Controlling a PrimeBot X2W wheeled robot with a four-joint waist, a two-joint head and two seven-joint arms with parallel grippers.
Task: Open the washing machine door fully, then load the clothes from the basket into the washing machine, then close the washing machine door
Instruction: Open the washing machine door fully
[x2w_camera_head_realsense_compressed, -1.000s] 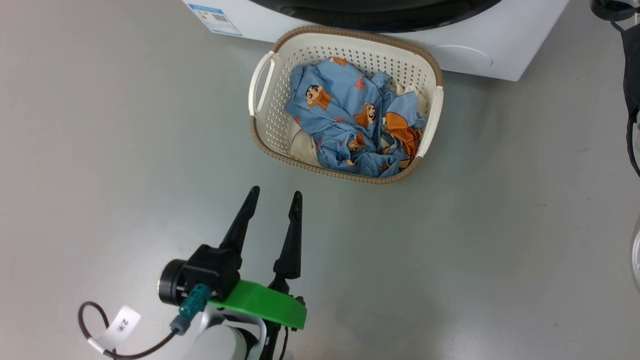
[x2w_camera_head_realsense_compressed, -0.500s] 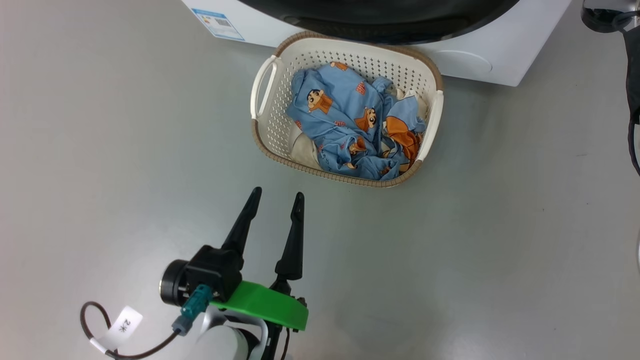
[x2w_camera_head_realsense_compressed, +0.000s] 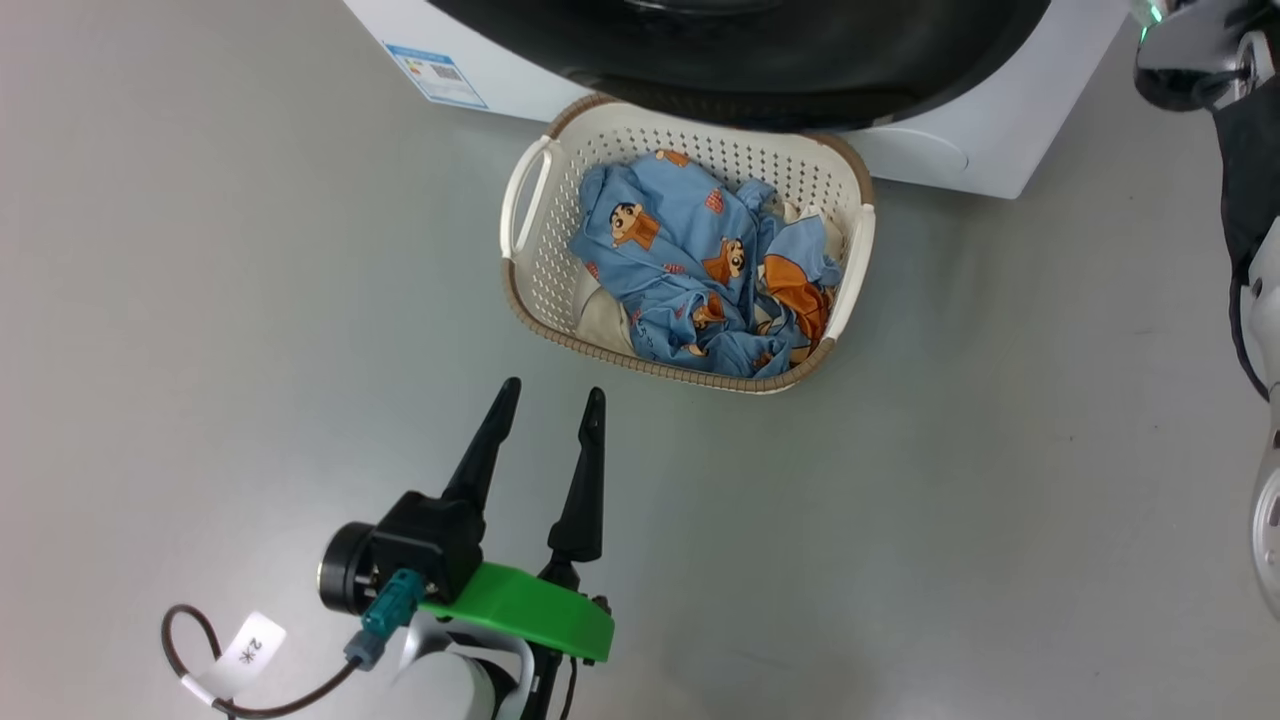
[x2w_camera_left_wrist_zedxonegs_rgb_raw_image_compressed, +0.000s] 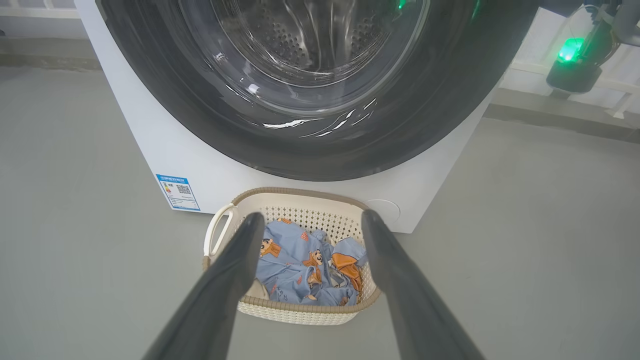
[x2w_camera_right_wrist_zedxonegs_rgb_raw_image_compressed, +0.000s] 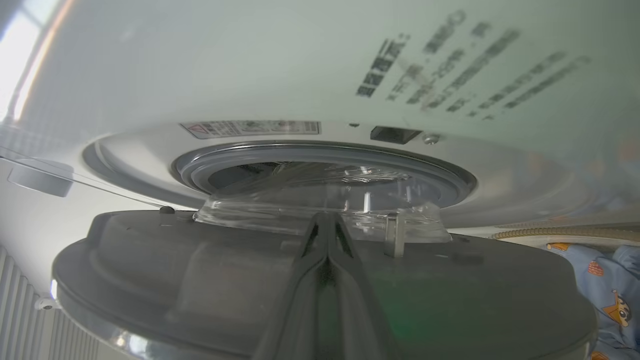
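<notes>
Right pincer (x2w_camera_right_wrist_zedxonegs_rgb_raw_image_compressed: 327, 222) is pressed shut with nothing between its fingers. In its wrist view it lies along the grey inner face of the washing machine door (x2w_camera_right_wrist_zedxonegs_rgb_raw_image_compressed: 175, 280), pointing toward the clear glass bowl (x2w_camera_right_wrist_zedxonegs_rgb_raw_image_compressed: 280, 212) at the door's centre; whether it actually bears on the plastic cannot be told. Beyond the bowl a gap shows, with the grey-blue gasket ring (x2w_camera_right_wrist_zedxonegs_rgb_raw_image_compressed: 192, 162) of the washing machine (x2w_camera_head_realsense_compressed: 985, 130) behind it, so the door is off its latch and standing ajar (by my reading nowhere near swung fully back). The left pincer (x2w_camera_head_realsense_compressed: 548, 398) hangs wide open and empty over the grey floor (x2w_camera_head_realsense_compressed: 200, 300), near the basket (x2w_camera_head_realsense_compressed: 545, 265) but apart from it, its fingers pointing that way. The basket sits on the floor just in front of the machine, partly under the door's black rim, and the clothes (x2w_camera_head_realsense_compressed: 680, 250) lie heaped inside it, blue cartoon fabric on top with cream and orange pieces beneath. I judge the task to be in its first step: the door is partly open and needs to swing wide. No garment has gone into the drum, so all the loading remains, and closing the door comes after that.
</notes>
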